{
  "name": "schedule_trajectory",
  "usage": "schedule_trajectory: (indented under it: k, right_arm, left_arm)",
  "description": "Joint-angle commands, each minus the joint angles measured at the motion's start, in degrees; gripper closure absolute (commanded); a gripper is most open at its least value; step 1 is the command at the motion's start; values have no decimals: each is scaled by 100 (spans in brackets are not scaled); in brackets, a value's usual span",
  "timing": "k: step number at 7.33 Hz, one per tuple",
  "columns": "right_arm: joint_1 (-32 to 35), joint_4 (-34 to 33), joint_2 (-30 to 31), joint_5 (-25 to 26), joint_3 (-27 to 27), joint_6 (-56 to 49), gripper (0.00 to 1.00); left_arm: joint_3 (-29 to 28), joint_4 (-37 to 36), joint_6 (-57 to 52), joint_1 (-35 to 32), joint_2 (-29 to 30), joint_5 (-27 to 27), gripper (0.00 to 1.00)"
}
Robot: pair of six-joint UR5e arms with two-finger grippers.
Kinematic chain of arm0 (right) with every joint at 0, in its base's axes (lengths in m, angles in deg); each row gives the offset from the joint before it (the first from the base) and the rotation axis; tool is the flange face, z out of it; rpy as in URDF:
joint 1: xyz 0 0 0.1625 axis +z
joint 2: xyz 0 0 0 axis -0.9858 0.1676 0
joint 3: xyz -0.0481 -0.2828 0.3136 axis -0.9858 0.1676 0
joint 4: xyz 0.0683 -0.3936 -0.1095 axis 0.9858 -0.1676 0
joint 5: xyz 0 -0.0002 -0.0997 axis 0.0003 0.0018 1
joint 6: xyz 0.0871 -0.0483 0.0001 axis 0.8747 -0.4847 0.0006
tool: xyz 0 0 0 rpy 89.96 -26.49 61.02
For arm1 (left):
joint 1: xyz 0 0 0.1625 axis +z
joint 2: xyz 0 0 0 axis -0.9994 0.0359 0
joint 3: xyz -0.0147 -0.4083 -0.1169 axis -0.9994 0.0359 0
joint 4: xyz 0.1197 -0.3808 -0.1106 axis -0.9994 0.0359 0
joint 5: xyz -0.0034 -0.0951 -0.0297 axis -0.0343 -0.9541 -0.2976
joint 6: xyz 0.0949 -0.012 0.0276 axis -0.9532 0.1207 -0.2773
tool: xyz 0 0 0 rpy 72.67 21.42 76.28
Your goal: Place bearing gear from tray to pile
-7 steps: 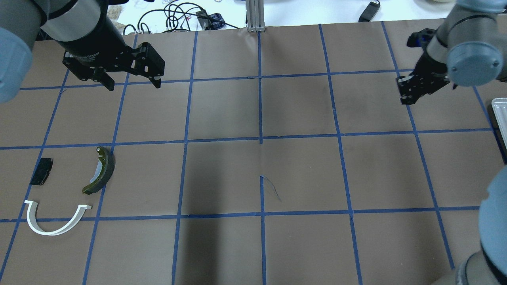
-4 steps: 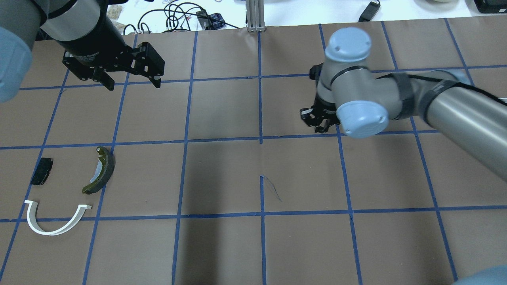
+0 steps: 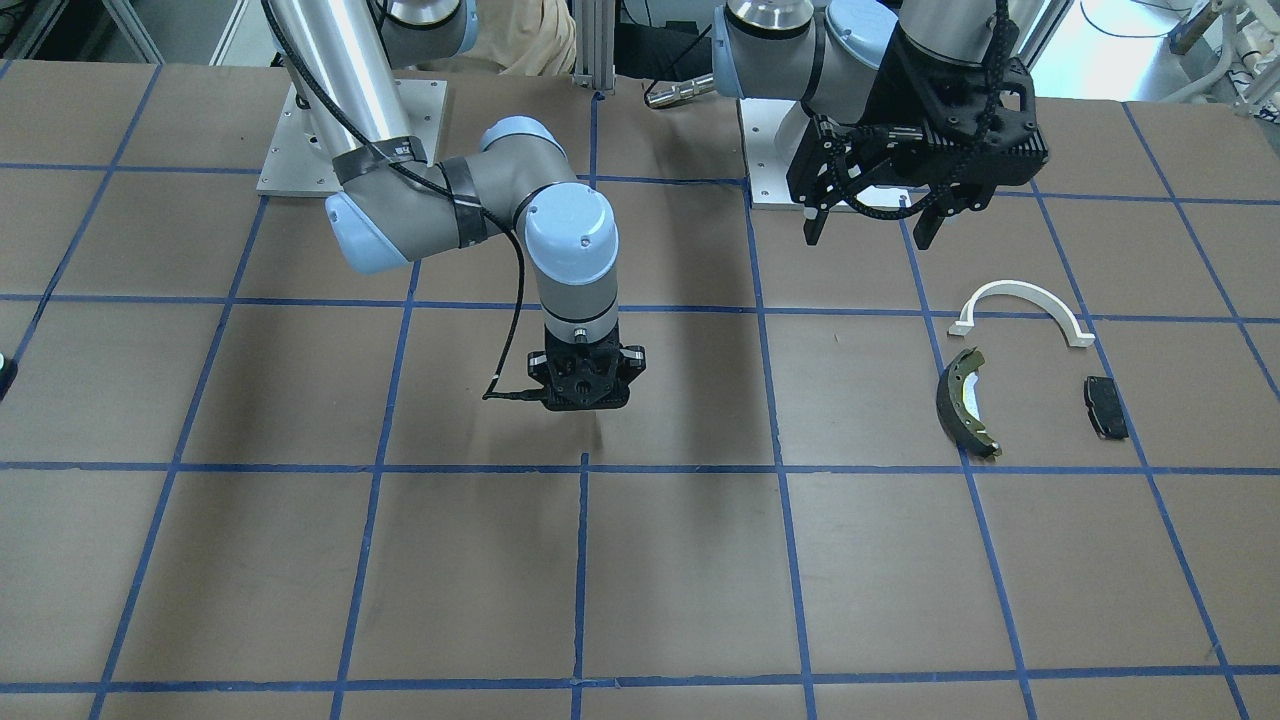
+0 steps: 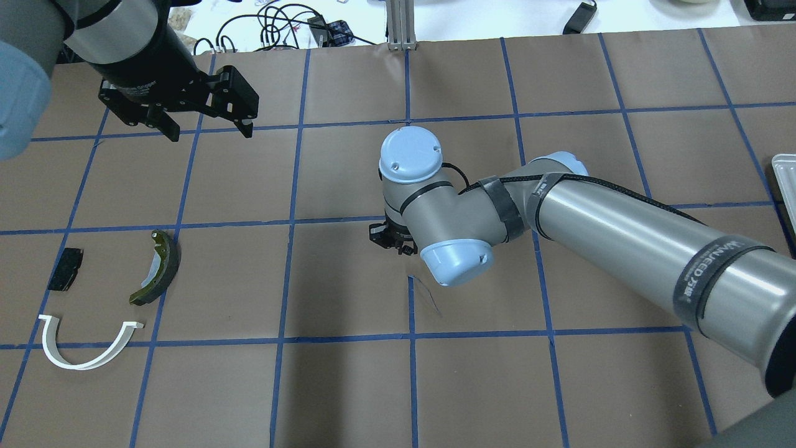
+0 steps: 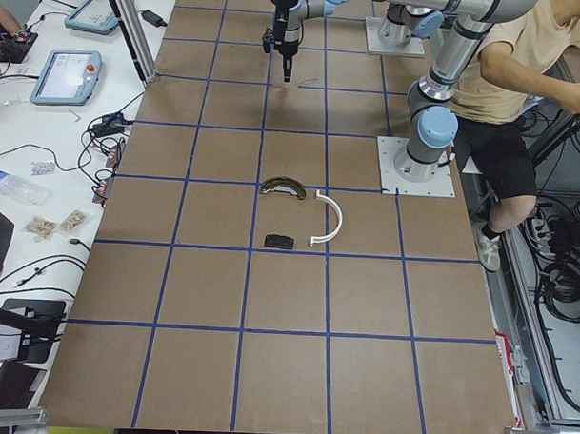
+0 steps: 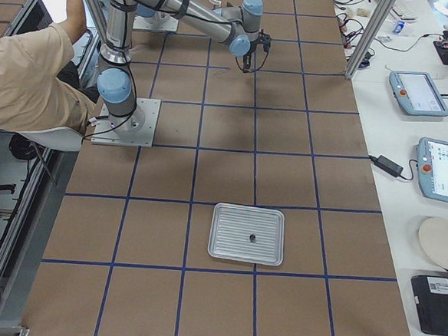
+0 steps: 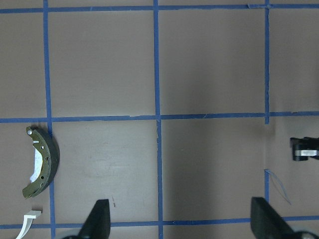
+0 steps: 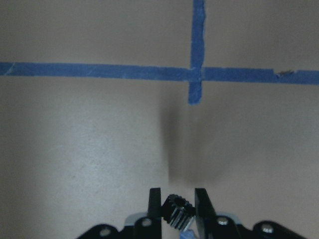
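My right gripper is shut on a small black toothed bearing gear and holds it above the brown table near its middle, also seen in the front view. The pile lies at the table's left: a white plastic arch, a dark brake shoe with an olive rim and a small black pad. My left gripper is open and empty, hovering beyond the pile. The left wrist view shows the shoe.
A ribbed metal tray with one small dark part lies at the table's right end; its edge shows overhead. Blue tape lines grid the table. A seated person is beside the robot bases.
My right arm has swept left from the table's right side to its middle. The left arm and the pile have not moved.
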Motion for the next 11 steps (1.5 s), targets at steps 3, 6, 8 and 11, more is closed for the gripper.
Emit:
schedule_trajectory:
  k: [3,6,8,11]
  right_arm:
    - [-268,-2,0,141,389,-984,0]
    - [-1942,1356,744,213,594,-3039,0]
    - [-3655,1590,949,221,585,-4533,0]
    - [-5838,1424,766,195,708,-6966,0]
  left_arm:
    - [0,0,0,0,0,0,0]
    - [0,0,0,0,0,0,0]
    - [-9,-18,35,-9,122,0,0]
    - [463,-856,620,-113,946,-560,0]
